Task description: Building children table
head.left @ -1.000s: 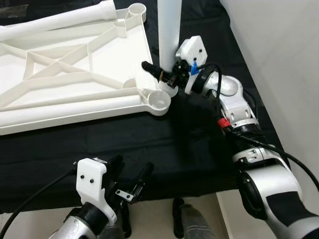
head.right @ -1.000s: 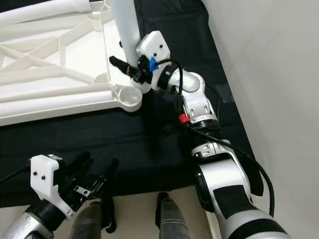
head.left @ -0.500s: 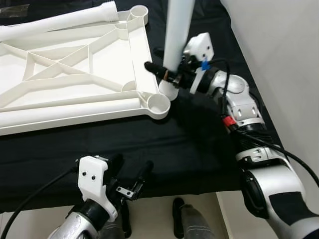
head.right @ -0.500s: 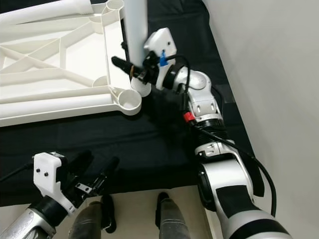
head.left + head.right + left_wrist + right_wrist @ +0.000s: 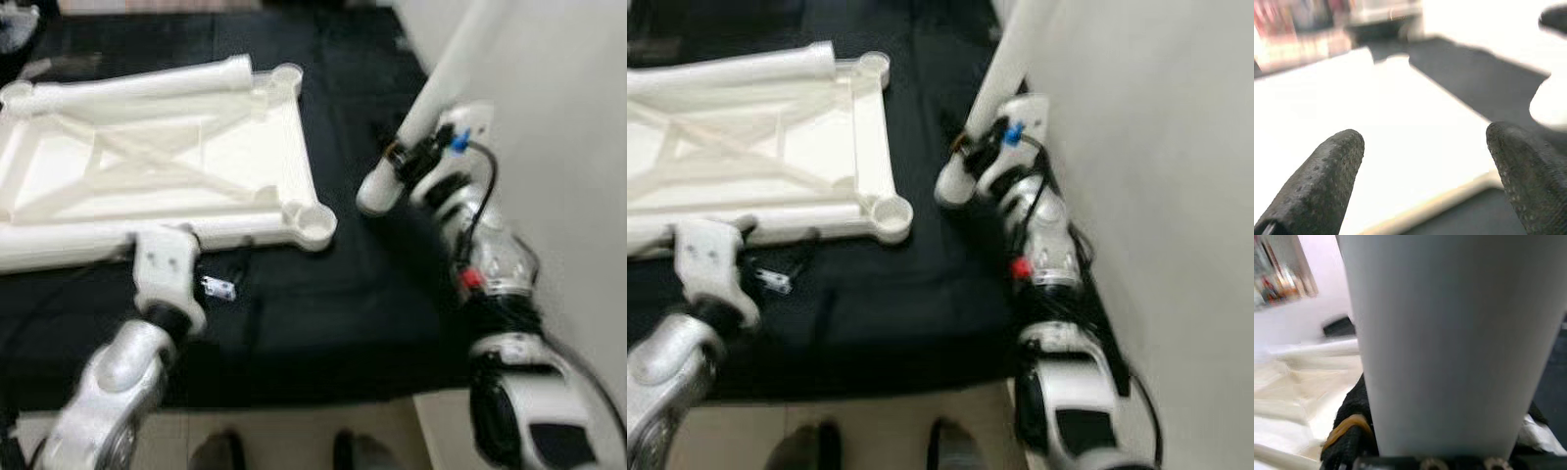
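The left end effector [image 5: 1420, 166], fingers [image 5: 1317, 181] spread apart, hovered over the near edge of the white tabletop frame [image 5: 167, 166], which lay upside down on the black cloth [image 5: 323, 294]. Further right, the right end effector [image 5: 411, 157] gripped the tilted white table leg [image 5: 431, 108] beside the frame's near corner socket [image 5: 315, 217].

Head stereo pair looked down, blurred, sharing the white tabletop frame [image 5: 167, 157] toward 11 o'clock. Left wrist camera looked along its fingers [image 5: 1312, 181] close over that frame. Right wrist camera sat tight against the table leg [image 5: 1449, 333].
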You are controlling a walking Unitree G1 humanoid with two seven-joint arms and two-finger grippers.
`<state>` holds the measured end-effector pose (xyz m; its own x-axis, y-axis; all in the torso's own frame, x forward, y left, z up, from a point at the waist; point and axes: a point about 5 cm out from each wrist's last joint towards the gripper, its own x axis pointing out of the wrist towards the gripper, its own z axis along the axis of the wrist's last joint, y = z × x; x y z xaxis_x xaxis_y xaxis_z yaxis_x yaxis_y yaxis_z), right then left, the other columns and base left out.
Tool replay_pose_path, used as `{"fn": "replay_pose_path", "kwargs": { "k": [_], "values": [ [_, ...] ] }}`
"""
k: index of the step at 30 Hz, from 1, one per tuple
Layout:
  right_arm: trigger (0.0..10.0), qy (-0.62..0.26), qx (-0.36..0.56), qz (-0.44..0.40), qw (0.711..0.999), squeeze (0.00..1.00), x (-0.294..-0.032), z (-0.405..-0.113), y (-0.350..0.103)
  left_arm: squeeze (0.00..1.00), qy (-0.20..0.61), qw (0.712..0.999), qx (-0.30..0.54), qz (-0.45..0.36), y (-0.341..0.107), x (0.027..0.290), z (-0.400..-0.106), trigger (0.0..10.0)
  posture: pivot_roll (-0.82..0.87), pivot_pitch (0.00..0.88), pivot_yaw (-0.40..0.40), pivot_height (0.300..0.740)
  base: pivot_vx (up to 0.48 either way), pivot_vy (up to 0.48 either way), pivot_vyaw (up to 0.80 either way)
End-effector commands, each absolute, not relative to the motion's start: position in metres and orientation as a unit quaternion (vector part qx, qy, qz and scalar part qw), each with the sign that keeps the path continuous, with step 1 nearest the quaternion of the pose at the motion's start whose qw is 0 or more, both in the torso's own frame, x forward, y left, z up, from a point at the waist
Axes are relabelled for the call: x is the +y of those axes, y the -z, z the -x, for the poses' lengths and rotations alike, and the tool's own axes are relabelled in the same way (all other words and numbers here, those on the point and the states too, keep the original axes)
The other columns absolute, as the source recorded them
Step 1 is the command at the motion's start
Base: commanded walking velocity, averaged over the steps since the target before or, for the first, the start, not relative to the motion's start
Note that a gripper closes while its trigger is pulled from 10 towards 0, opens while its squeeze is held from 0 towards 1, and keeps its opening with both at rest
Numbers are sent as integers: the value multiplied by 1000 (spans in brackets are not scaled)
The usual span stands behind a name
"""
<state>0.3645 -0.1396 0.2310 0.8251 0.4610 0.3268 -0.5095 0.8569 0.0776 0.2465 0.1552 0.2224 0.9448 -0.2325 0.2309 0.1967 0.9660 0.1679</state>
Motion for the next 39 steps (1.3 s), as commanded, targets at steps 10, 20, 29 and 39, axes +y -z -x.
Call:
{"fn": "replay_pose_path", "kwargs": {
  "k": [10, 20, 29, 39],
  "values": [
    [10000, -314, -114, -55, 941, 0, -105, -332, -195, 0, 105, 994, -20, -36, -155, 146, -243, 10000, 40, 0, -34, 740, 183, 0, 441],
    [10000, -341, -76, 1, 937, 0, -98, -315, -179, 0, 109, 993, 24, -37, -123, 138, -235, 10000, 37, 0, -43, 740, 336, 0, 480],
    [10000, -299, -74, 14, 951, 0, -107, -319, -184, 0, 108, 994, 12, -29, -125, 135, -237, 10000, 18, 0, -37, 740, 337, 0, 0],
    [10000, -287, -90, 8, 954, 0, -110, -321, -198, 0, 123, 992, -14, -28, -134, 127, -244, 10000, 3, 0, -24, 740, 337, 0, 0]
  ]
}}
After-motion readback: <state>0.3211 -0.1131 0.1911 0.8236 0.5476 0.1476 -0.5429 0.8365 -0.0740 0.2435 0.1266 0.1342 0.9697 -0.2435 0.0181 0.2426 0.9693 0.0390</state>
